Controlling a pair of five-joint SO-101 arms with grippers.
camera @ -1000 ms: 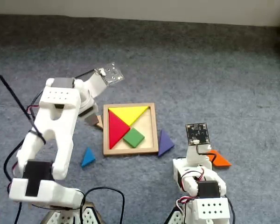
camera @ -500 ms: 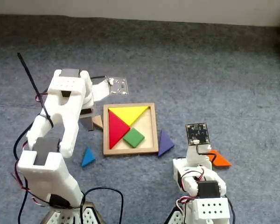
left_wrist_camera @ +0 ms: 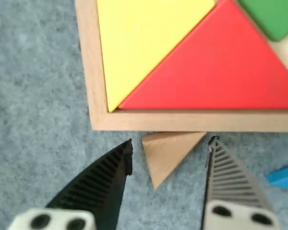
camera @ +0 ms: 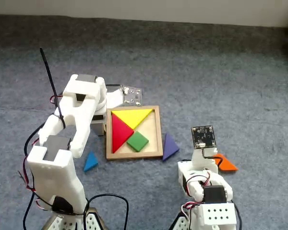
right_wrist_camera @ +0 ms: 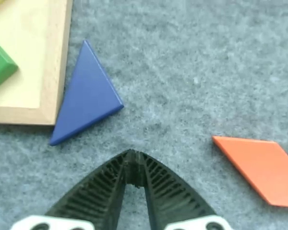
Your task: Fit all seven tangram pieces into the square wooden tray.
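Beside the tray's outer rim, the tan triangle [left_wrist_camera: 168, 151] lay flat on the grey surface [camera: 230, 72]. The left pincer [left_wrist_camera: 171, 143] was released around it, one finger on each side, gripping nothing. We could not tell whether the triangle's long edge touched the square wooden tray [left_wrist_camera: 93, 72] or sat just off it.

We judged the step to be picking up this piece. To do it well, drop straight down and clench across the two short edges rather than the point. Keep the near finger from catching the rim, then lift clear of the wall before turning the piece.

The tray held three pieces: the yellow triangle [camera: 132, 117], the red triangle [camera: 119, 132] and the green square [camera: 138, 141]. They were packed edge to edge, and the rest of the floor was bare wood.

Four pieces were outside, counting the tan one. The dark blue triangle [right_wrist_camera: 84, 96] was against the rim, the orange parallelogram [right_wrist_camera: 259, 167] well apart, and the light blue triangle [camera: 90, 161] near the left arm. The right pincer [right_wrist_camera: 133, 168] was clenched on nothing, over the surface between the dark blue and orange pieces.
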